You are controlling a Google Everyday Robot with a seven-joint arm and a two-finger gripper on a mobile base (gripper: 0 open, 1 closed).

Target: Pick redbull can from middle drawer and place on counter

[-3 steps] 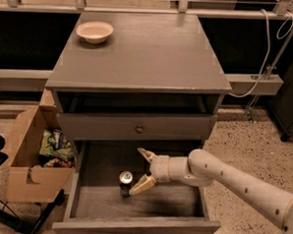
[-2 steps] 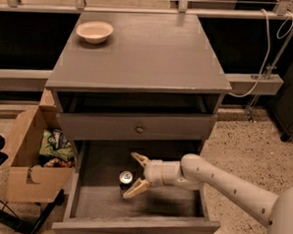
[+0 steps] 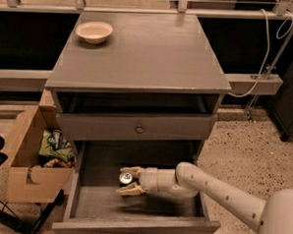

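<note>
Currently | gripper point(image 3: 120, 180) inside drawer point(image 3: 96, 206), below counter point(image 3: 140, 54) front edge, left of centre | fingers spread, straddling can point(image 3: 125, 177), not clamped | can judged light, stiff, thin-walled, slippery: grasp mid-body, moderate squeeze.

We judge this a robotics test area, not a home: speckled terrazzo floor point(image 3: 243, 153), metal railing point(image 3: 39, 7), trailing cables point(image 3: 264, 56), a cardboard box point(image 3: 20, 176) of snack packets. The gripper point(image 3: 121, 180) sits in the middle drawer point(image 3: 74, 184), fingers apart.
</note>
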